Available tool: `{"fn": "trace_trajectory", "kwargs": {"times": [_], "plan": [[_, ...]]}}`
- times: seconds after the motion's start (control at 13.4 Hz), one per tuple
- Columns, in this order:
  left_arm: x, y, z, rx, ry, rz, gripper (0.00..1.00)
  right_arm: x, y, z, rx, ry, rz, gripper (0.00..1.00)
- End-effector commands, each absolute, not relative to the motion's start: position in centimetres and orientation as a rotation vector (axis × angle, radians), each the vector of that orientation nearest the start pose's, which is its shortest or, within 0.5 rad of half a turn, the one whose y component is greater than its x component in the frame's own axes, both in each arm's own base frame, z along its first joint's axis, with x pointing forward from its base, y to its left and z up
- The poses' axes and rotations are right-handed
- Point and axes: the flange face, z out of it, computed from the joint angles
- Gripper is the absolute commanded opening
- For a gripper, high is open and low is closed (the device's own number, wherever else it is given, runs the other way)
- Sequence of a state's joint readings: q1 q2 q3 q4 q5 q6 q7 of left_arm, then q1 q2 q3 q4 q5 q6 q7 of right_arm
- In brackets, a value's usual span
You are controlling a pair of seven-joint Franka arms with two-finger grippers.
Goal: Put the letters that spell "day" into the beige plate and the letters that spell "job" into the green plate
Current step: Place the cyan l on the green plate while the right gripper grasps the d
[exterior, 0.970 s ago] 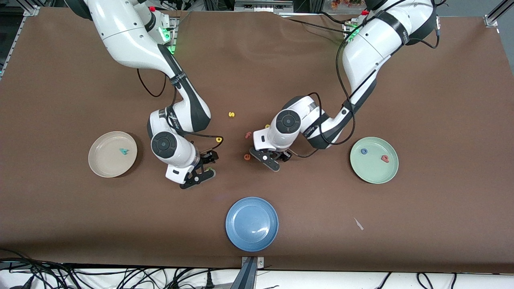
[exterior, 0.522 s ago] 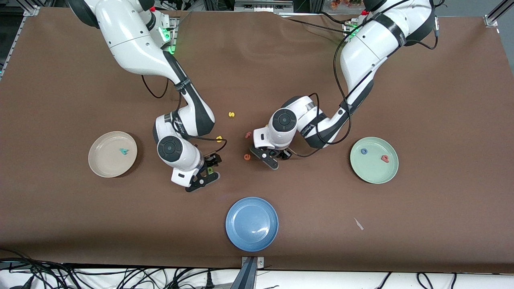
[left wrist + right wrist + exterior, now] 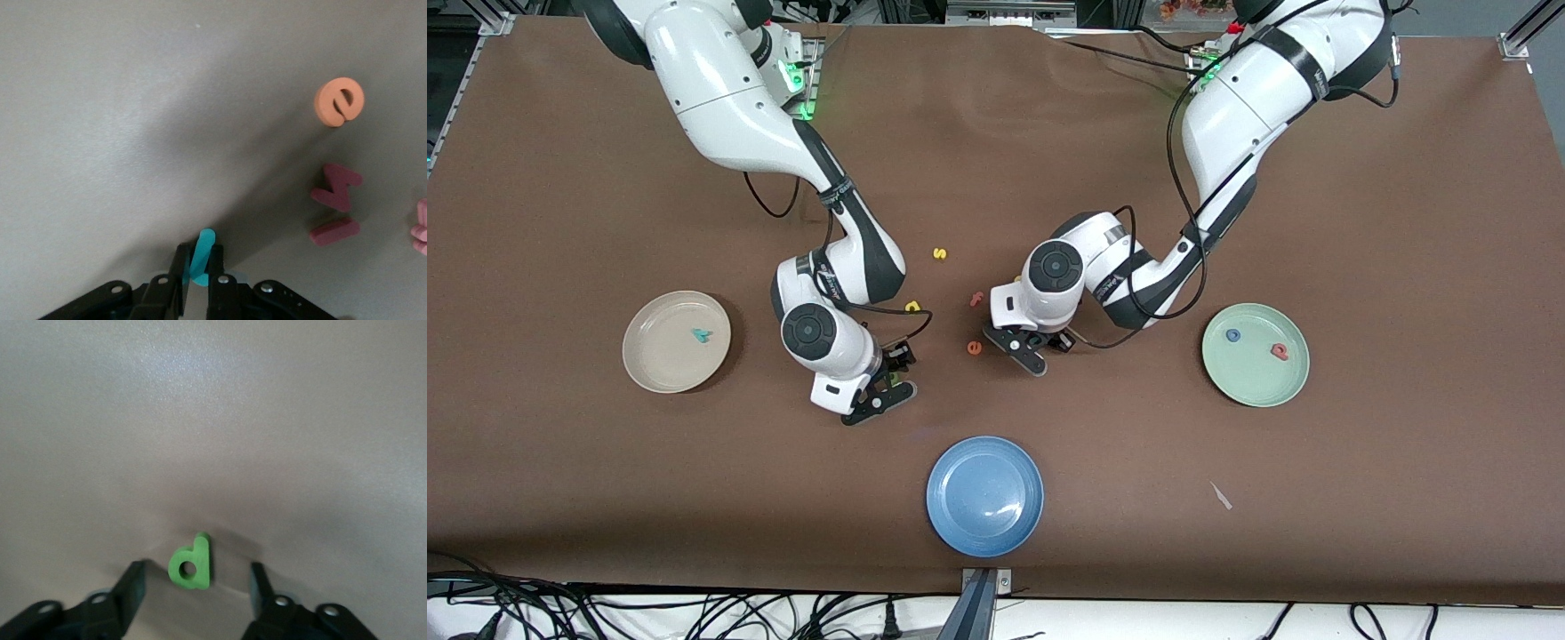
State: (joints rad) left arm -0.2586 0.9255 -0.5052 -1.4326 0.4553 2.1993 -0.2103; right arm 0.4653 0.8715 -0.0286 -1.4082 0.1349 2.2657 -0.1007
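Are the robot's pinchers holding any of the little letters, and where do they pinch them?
The left gripper pinches the teal j by one end. The right gripper holds nothing: its open fingers straddle the green d.

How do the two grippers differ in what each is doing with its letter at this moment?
The left gripper is shut on the teal letter; the right gripper stands open around the green d, which lies flat on the table, untouched by its fingers. Both are low over the table.
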Motion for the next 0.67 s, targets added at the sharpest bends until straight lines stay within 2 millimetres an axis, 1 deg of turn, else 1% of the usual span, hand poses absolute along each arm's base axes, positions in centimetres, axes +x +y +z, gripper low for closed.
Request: {"fn": "trace_trajectory", "kwargs": {"times": [0.0, 0.15, 0.22, 0.3, 0.45, 0.52, 0.6], "plan": [[59.0, -40.9, 22.1, -2.956, 0.982, 0.065, 0.0, 65.8, 32.2, 17.5, -2.98, -0.739, 0.032, 0.55], [60.2, -38.4, 24.5, -2.938, 0.931, 0.09, 0.0, 65.7, 32.3, 17.4, -2.981, -0.744, 0.034, 0.5], [60.6, -37.5, 25.9, -2.916, 0.925, 0.099, 0.0, 65.7, 32.2, 17.3, -2.981, -0.747, 0.036, 0.49], [61.0, -36.2, 26.8, -2.889, 0.94, 0.128, 0.0, 65.6, 32.2, 17.3, -2.982, -0.744, 0.036, 0.48], [62.9, -31.1, 28.4, -2.836, 1.005, 0.204, 0.0, 65.3, 32.7, 16.9, -2.98, -0.753, 0.043, 0.46], [63.6, -28.5, 28.7, -2.793, 1.066, 0.257, 0.0, 65.3, 32.7, 16.8, -2.981, -0.753, 0.046, 0.42], [64.4, -25.5, 28.3, -2.763, 1.115, 0.316, 0.0, 65.4, 32.6, 16.7, -2.98, -0.755, 0.038, 0.36]]}}
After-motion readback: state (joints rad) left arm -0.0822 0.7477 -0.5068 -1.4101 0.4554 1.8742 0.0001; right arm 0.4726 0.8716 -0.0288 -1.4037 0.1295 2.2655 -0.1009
